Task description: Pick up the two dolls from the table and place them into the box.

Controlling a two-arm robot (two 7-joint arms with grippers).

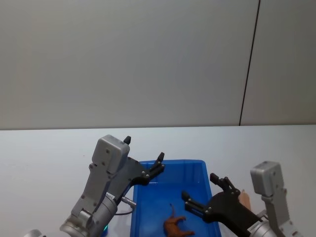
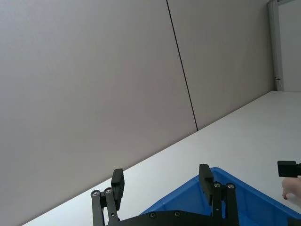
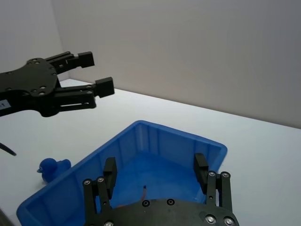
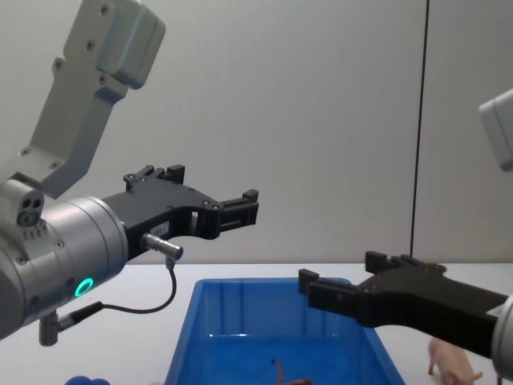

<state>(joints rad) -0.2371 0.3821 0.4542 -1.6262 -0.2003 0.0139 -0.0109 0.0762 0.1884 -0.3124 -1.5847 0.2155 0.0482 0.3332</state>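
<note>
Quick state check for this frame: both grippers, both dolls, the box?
Left gripper: open, empty, raised near the left side of the box.
Right gripper: open, empty, above the box.
Reddish-brown doll: inside the box.
Pink pig: standing on the table, right of the box.
Box: upright, holding one doll.

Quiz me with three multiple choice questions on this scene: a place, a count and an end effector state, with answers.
1. The reddish-brown animal is: A in the blue bin; B on the table; C in the right end effector.
2. Dolls in the bin: A none; B one; C two.
3. Right end effector: A open, empty; B shut on the pig; C shut on the rim.
Answers: A, it lies on the bin floor; B, the pig stands on the table beside it; A, its jaws stand spread, nothing between.
</note>
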